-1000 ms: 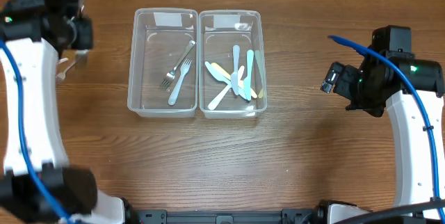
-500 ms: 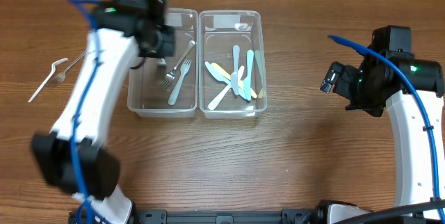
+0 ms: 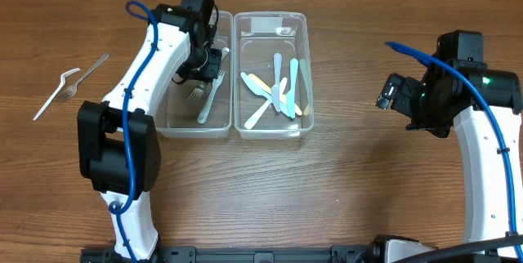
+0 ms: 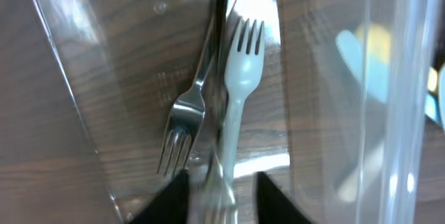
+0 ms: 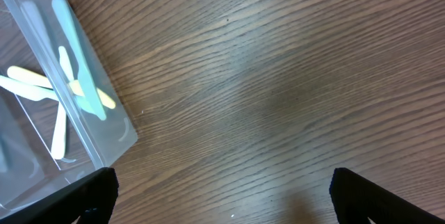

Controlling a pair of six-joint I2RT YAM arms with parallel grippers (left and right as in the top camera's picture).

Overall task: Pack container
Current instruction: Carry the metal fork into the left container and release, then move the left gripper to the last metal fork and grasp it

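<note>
Swung in from the far left edge of the table (image 3: pixel 351 189) over the last second, the left gripper (image 3: pixel 201 64) is now being held over the left container (image 3: pixel 160 128), while the right gripper (image 5: pixel 222 189) is being kept where it was. A metal fork (image 4: pixel 182 123) and a pale plastic fork (image 4: pixel 243 71) are being shown lying side by side on that container's floor in the left wrist view. A blurred, fork-like piece is being framed between the left fingers (image 4: pixel 170 200); it is being let go. The right gripper is being held spread wide with nothing in it, well apart from the right container (image 3: pixel 306 67), where the pastel plastic knives (image 3: pixel 278 91) are being kept

The step in hand is being judged as the setting of a fork among the forks. To be done well, the piece is being best lowered close to the floor before the fingers are being parted, its length being laid along the container's long side so that no end is being left propped on the rim

The shared wall between the two containers is being passed just beside the left gripper, and the clear walls are being easily misread, so a straight upward lift is being called for before any sideways travel. Open room is being offered on the left, where a white plastic fork (image 3: pixel 55 97) and a second metal fork (image 3: pixel 92 68) are being left on the bare wood, near each other and well apart from the containers
</note>
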